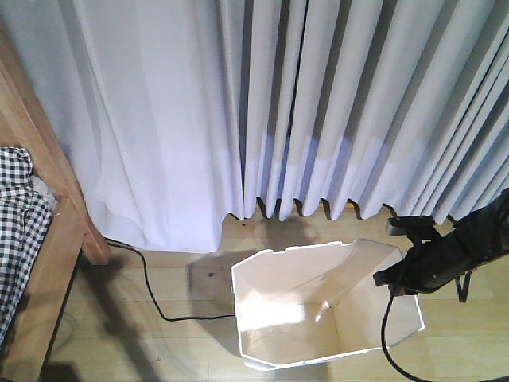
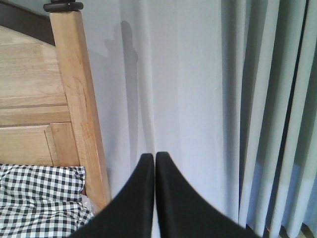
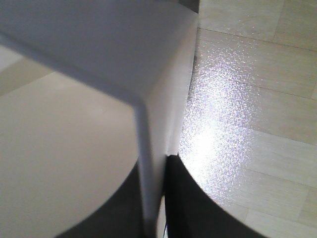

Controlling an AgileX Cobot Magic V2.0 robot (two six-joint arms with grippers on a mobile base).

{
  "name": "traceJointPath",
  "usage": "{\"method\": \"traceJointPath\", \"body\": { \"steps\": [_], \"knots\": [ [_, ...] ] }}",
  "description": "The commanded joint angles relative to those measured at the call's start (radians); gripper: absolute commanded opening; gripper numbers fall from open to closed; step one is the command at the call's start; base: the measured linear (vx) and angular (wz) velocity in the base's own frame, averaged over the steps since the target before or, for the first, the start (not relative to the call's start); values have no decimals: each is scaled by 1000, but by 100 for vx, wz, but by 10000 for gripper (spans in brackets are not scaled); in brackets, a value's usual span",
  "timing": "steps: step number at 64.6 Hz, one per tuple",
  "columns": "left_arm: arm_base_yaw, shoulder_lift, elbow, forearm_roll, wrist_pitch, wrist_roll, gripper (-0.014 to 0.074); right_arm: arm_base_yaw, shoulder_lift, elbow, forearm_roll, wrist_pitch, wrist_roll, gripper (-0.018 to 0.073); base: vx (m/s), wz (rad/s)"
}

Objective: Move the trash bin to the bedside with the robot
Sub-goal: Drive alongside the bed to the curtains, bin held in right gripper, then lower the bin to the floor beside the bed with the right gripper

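Fingers (image 3: 198, 208) of the right gripper (image 3: 159, 166) clenched on the trash bin (image 1: 286, 310), one dark finger inside the thin white wall and one outside, with the rim's edge running up between them. Seen from the front camera, grasp at the bin's 3 o'clock rim, black right arm (image 1: 477, 235) reaching in from the 3 o'clock edge with a black cable (image 1: 390, 334) looping down beside the wall. Bin at 5 o'clock in that view, mouth open toward the camera, cream inside, over pale wooden floor (image 1: 119, 318); cannot tell whether lifted or resting. Bed (image 1: 56, 231) at 9 o'clock, light wooden frame with black-and-white checkered bedding (image 1: 16, 207), well apart from the bin, bare floor and a thin dark cord (image 1: 151, 286) between them. White curtain (image 1: 318, 103) hanging across 12 o'clock behind both. Left gripper (image 2: 154, 156) pressed fully together on nothing, tips touching, facing the curtain, with the bed's wooden post at 10 o'clock and checkered bedding at 8 o'clock in the left wrist view.
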Motion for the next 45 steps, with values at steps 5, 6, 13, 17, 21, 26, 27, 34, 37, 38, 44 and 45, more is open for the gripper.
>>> {"method": "traceJointPath", "body": {
  "steps": [5, 6, 13, 17, 21, 26, 27, 34, 37, 38, 44, 45],
  "knots": [
    [-2, -5, -21, -5, -72, -4, -6, -20, -44, -52, 18, 103, 2, -3, 0, 0],
    [-2, -5, -21, -5, -72, -4, -6, -26, -34, -61, 11, 109, 7, -3, 0, 0],
    [-2, -5, -21, -5, -72, -4, -6, -65, 20, -124, -14, 142, 71, -3, 0, 0],
    [-2, -5, -21, -5, -72, -4, -6, -82, 61, -158, -26, 144, 101, -3, 0, 0],
    [-2, -5, -21, -5, -72, -4, -6, -86, 99, -190, -51, 143, 113, -3, 0, 0],
    [-2, -5, -21, -5, -72, -4, -6, -82, 143, -234, -81, 131, 145, -3, 0, 0],
    [-2, -5, -21, -5, -72, -4, -6, -82, 151, -242, -82, 131, 151, -3, 0, 0],
    [-2, -5, -21, -5, -72, -4, -6, -82, 226, -312, -90, 132, 191, -3, 0, 0],
    [-2, -5, -21, -5, -72, -4, -6, -82, 258, -350, -99, 132, 192, -3, 0, 0],
    [-2, -5, -21, -5, -72, -4, -6, -82, 267, -360, -104, 132, 196, -3, 0, 0],
    [-2, -5, -21, -5, -72, -4, -6, -82, 330, -431, -122, 133, 247, -3, 0, 0],
    [-2, -5, -21, -5, -72, -4, -6, -82, 344, -441, -125, 134, 256, -3, 0, 0]
  ]
}}
